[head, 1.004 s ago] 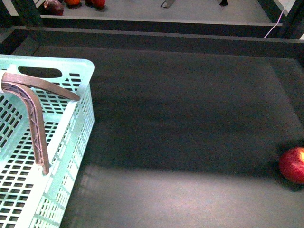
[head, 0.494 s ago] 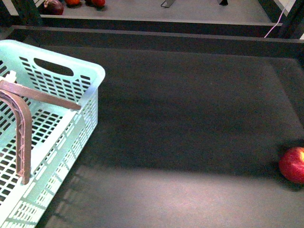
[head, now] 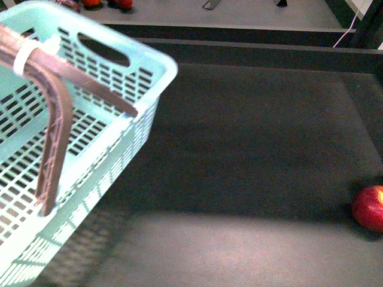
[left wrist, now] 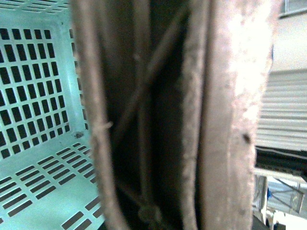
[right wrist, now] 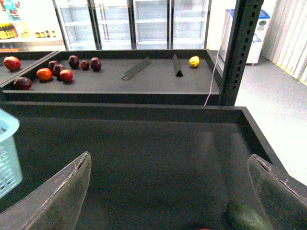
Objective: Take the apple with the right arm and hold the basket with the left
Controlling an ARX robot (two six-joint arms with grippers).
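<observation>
- At the bottom of the right wrist view: right gripper [right wrist: 169, 158], its two translucent fingers [right wrist: 57, 191] set at lower left and lower right, spread wide, gripping nothing, dark table and the red top of the apple at the bottom edge between them.
- Filling the middle of the left wrist view, very close: brown latticed handle [left wrist: 158, 115], with the slotted mint wall and floor of the basket [left wrist: 38, 96] at the left of the frame.
- No sight of the left gripper itself in any view; cannot tell whether clamped or apart.
- Across the left half of the front view: basket [head: 157, 58], tilted, one corner high toward upper centre, handle [head: 57, 137] crossing it, a white tie [head: 27, 52] wrapped round the handle at upper left.
- At the right edge of the front view, lower right: apple [head: 369, 207], resting on the dark table [head: 251, 149], well apart from the basket, partly cut off by the frame.
- Farther back, upper left of the right wrist view: small dark red and orange fruits [right wrist: 57, 71] on a rear shelf; lemon [right wrist: 194, 61] right of centre.
- Farthest, along the top: glass-door fridges [right wrist: 134, 24].
</observation>
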